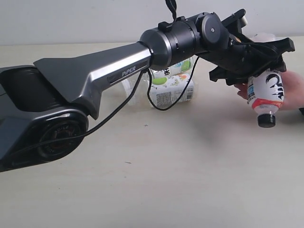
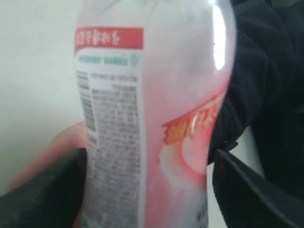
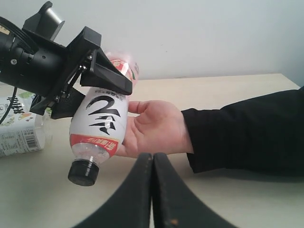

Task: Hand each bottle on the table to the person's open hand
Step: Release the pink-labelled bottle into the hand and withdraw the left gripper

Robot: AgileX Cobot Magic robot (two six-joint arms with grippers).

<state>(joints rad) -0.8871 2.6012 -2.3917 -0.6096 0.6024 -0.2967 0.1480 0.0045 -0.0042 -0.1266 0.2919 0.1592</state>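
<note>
The pink-red bottle [image 1: 267, 92] with the black cap hangs cap-down and tilted, its side lying against the person's open hand [image 1: 294, 92] at the right. My left gripper [image 1: 259, 64] straddles its upper half. In the left wrist view the bottle [image 2: 156, 118] fills the space between the fingers, with a thin gap at one finger [image 2: 247, 190], so the gripper is open. The right wrist view shows the same bottle [image 3: 102, 121] resting in the palm [image 3: 156, 126], the left gripper [image 3: 95, 97] around it, and my right gripper [image 3: 153, 159] shut and empty, well above the table.
Two white-labelled bottles with green spots [image 1: 171, 88] lie on the pale table [image 1: 190, 180] behind my left arm; one shows in the right wrist view [image 3: 19, 128]. The person's dark sleeve [image 3: 247, 133] reaches in from the right.
</note>
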